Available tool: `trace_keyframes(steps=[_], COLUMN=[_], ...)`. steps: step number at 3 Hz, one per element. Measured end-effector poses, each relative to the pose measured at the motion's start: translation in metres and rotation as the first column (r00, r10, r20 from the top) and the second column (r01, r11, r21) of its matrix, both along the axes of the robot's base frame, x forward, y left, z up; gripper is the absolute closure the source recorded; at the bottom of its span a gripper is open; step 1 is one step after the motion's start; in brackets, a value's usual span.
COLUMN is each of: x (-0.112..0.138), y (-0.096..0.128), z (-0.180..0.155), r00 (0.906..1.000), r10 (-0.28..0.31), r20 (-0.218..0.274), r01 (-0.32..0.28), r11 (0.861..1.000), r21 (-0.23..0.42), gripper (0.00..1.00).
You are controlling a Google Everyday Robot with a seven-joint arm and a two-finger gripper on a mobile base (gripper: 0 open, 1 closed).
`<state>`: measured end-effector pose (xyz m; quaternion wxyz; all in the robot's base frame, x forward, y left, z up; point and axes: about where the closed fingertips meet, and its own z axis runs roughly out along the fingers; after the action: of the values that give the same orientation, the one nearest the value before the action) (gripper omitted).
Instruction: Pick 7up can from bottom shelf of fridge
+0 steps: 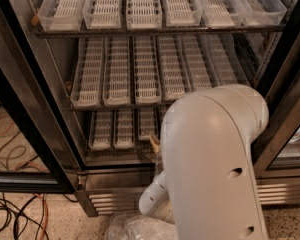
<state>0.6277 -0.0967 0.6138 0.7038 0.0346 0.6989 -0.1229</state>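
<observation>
The arm (215,164) is filling the lower right of the frame, its big white shell sitting right in front of the open fridge (64,69). At the shell's left edge, just below centre frame, a small tan tip of the gripper (154,143) is poking out, sitting at the front lip of the bottom shelf (101,130). That sliver is all that is showing, so whether the gripper is apart, together or clamped on anything cannot be told.

The bottom shelf is showing only its left-hand pale slotted trays; the arm is blocking everything to the right of them. The 7up can is not showing anywhere in the lanes on view, and the lanes behind the arm are hidden.

Above, the middle rack (140,74) is stretching across centre frame and the top rack (125,4) is running along the upper edge. A black door frame (25,129) is cutting diagonally down the left side. Under the shelf, the steel base grille (115,201) is catching the light. Dark cables (10,219) are lying tangled on the speckled floor at lower left, and crumpled clear plastic (135,229) is lying at the bottom edge, beside the arm's lower white link (152,201).
</observation>
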Motion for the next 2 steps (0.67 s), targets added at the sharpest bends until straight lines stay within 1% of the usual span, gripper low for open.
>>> trace_keyframes(steps=[1,2], x=[0.0069,0.0161], y=[-0.0012,-0.0066], z=[0.0079,0.0155], r00=[0.9998,0.999], r10=[0.0,-0.012], r20=[0.02,0.043], r01=[0.0,0.014], r11=[1.0,0.999], r21=[-0.025,-0.048], gripper=[0.0,0.0])
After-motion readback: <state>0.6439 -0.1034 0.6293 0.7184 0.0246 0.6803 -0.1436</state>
